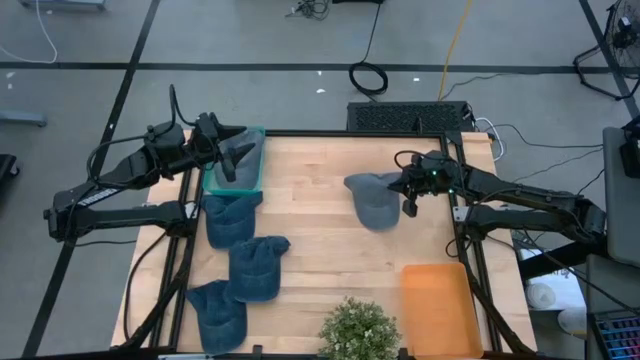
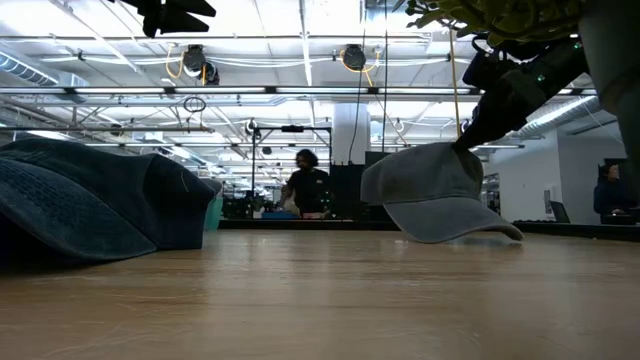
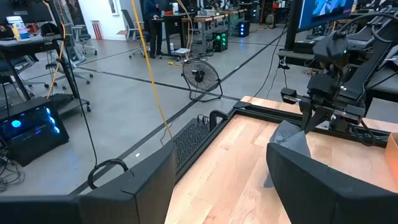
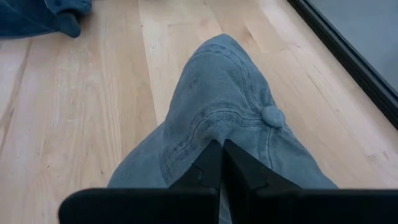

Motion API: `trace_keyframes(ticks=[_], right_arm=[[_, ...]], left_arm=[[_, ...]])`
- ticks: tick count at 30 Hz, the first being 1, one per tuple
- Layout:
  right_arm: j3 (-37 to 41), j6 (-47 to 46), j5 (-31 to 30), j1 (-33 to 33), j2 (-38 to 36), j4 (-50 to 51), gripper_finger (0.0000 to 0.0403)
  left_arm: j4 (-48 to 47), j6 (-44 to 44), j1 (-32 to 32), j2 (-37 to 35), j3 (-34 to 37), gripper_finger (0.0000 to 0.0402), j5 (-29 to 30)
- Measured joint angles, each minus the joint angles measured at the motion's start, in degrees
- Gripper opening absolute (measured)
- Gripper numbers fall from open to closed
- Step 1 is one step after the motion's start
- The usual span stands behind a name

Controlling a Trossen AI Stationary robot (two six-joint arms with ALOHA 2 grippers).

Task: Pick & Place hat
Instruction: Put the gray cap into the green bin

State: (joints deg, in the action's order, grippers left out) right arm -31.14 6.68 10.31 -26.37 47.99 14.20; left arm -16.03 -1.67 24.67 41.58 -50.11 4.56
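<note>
While pinched by the closed right tool at its crown, grey hat sits at the desk's far right half, brim touching wood. Left tool: fingers spread, empty, above teal bin. Three blue hats lie nearby.

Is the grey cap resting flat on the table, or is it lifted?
Partly lifted. The right claw, shut, pinches the grey cap at its crown; only its brim edge touches the table.
</note>
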Motion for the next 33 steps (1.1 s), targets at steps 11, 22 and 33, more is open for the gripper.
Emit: trace_keyframes(ticks=[11, 22, 33], right_arm=[[0.0, -0.4, 0.0, 0.0, 0.0, -3.2, 0.0], [0.0, -1.0, 0.0, 0.0, -0.5, -3.5, 0.0], [0.0, -0.9, 0.3, 0.0, -4.8, -6.1, 0.0]], left_arm=[[0.0, 0.0, 0.0, 0.0, 0.0, 0.0255, 0.0], [0.0, 0.0, 0.0, 0.0, 0.0, 0.0255, 0.0], [0.0, 0.0, 0.0, 0.0, 0.0, 0.0255, 0.0]])
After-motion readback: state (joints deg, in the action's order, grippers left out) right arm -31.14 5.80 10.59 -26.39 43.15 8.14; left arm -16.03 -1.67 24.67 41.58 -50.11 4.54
